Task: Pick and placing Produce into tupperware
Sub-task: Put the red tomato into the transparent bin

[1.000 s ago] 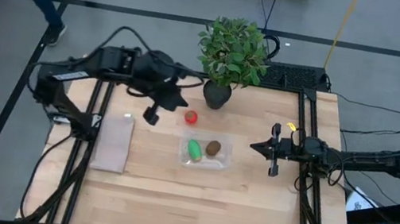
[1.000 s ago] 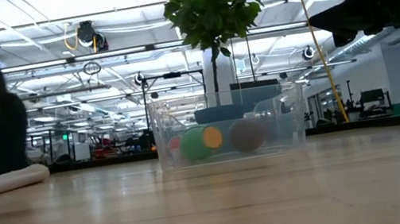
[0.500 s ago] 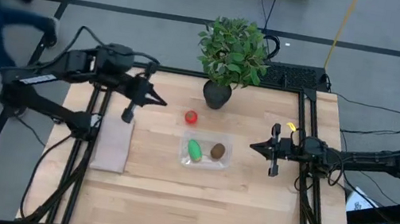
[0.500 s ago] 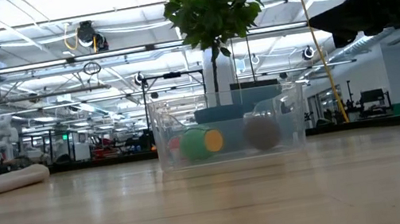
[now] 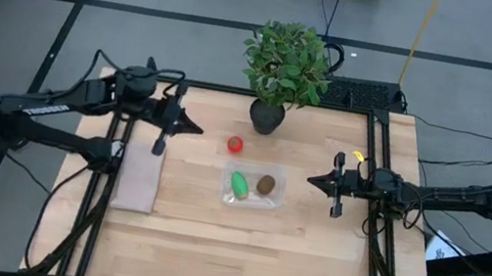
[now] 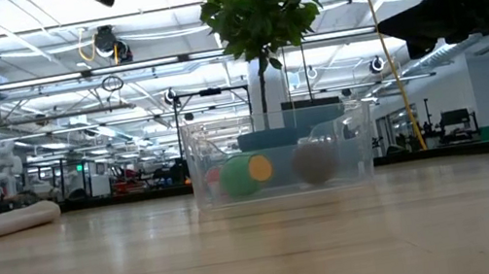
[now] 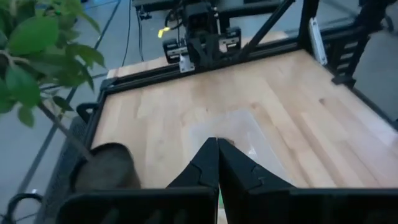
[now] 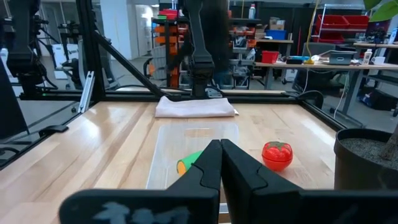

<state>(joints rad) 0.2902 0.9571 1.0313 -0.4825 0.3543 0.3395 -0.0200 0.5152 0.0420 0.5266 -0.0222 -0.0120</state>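
Observation:
The clear tupperware [image 5: 253, 188] sits mid-table with the green oblong piece [image 5: 239, 184] and the brown kiwi [image 5: 265, 184] lying in it; both show through its wall in the low view [image 6: 277, 156]. The red tomato [image 5: 235, 143] rests on the wood just beyond it, toward the far edge. My left gripper [image 5: 195, 129] hovers shut left of the tomato, pointing toward the table's right. At the table's right side, my right gripper [image 5: 311, 180] hovers shut, pointing at the tupperware. The right wrist view shows the tomato [image 8: 277, 154] beside the tupperware [image 8: 196, 140].
A potted leafy plant [image 5: 270, 112] stands at the far edge behind the tomato. A pale folded slab [image 5: 139, 178] lies near the left rail. Black frame rails run along both sides of the table. Bare wood stretches from the tupperware to the near edge.
My left gripper has drawn back from beside the tomato toward the table's left edge and sunk a little. The kiwi has rocked slightly to the right and back inside the tupperware. A person has passed beyond the table's left side.

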